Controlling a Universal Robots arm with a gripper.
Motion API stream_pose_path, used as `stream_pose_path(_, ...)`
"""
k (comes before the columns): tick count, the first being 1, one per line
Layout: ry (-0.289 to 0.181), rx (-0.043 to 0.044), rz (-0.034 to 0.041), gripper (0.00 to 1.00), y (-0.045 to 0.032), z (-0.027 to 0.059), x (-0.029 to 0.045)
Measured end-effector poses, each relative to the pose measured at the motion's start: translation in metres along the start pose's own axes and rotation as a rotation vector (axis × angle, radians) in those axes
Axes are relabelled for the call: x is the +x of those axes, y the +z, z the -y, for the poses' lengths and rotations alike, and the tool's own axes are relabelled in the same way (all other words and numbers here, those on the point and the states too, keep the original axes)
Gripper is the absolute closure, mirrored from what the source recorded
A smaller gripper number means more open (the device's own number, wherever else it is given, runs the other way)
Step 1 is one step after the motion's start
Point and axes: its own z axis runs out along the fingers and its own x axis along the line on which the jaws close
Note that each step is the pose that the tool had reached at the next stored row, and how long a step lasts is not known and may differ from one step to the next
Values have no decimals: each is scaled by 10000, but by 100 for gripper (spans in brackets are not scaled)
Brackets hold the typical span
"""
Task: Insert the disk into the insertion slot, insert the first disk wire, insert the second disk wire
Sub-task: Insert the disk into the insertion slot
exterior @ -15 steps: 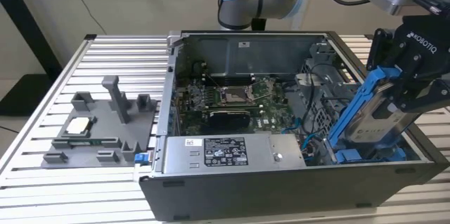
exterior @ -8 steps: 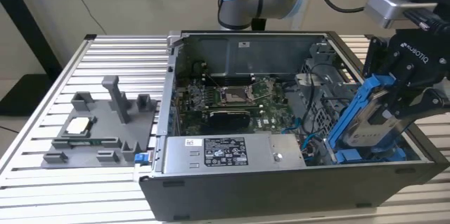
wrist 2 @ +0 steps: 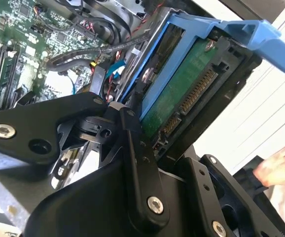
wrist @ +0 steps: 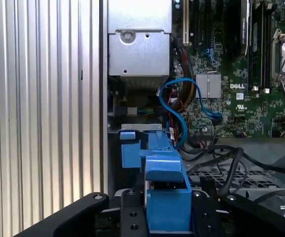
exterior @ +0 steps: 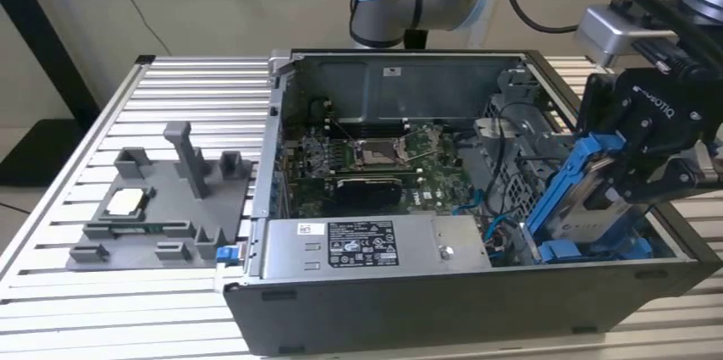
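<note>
My gripper (exterior: 629, 175) is shut on the disk (exterior: 590, 203), a silvery drive clipped in a bright blue carrier. It holds the disk steeply tilted over the open computer case's front corner, on the exterior view's right. The carrier's lower end dips into the case beside the grey perforated metalwork. The second wrist view has the disk's green circuit-board underside (wrist 2: 179, 86) and connector row, clamped by black fingers (wrist 2: 135, 148). The blue carrier (wrist: 166, 195) points down into the case in the first wrist view. A loose blue cable (wrist: 181, 111) loops near the slot. Which cables are the disk wires I cannot tell.
A label-stickered grey power-supply box (exterior: 361, 246) lies along the case's near wall. The motherboard with its square processor socket (exterior: 377, 152) sits mid-case. A grey fixture (exterior: 158, 207) stands on the slatted table (exterior: 68, 292). A person's hand (wrist 2: 276, 165) shows beyond the case.
</note>
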Motion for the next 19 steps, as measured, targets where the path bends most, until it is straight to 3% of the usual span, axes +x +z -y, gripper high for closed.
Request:
stream_pose_path(8,0,0,1,66,4,0,1)
stream_pose_path(9,0,-1,1,60,-7,0,0)
stream_pose_path(14,0,-3,1,60,-128,-5,-8)
stream_pose_path(19,0,24,2,60,-137,-12,-141)
